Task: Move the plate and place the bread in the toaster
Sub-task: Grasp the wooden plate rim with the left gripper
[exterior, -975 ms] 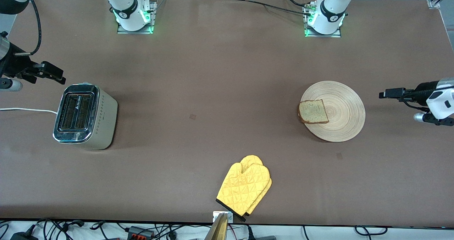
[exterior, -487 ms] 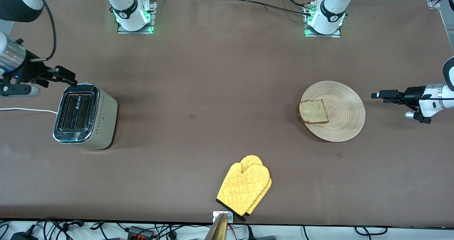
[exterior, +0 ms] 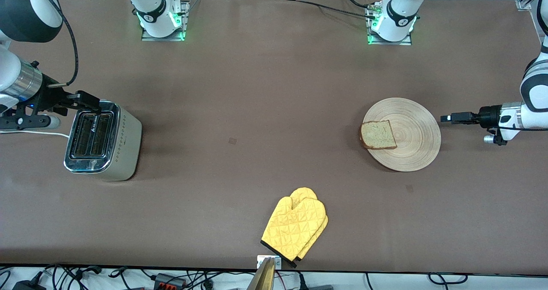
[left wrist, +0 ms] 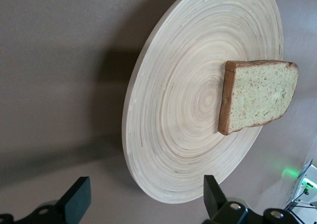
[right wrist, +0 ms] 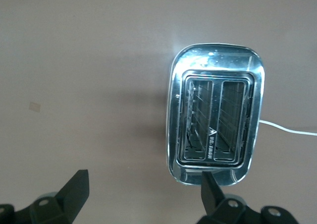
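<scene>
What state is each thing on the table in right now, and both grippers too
Plate: flat on the table, bread on it.
Bread: lying flat at the plate's edge.
Toaster: upright, both slots empty.
Mitts: stacked, untouched.
Left gripper: open, beside the plate's rim.
Right gripper: open, over the toaster's edge.

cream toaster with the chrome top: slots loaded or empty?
Empty. Both slots of the cream, chrome-topped toaster show only bare wire guides in the right wrist view; the square brown bread slice lies on the round wooden plate.
</scene>
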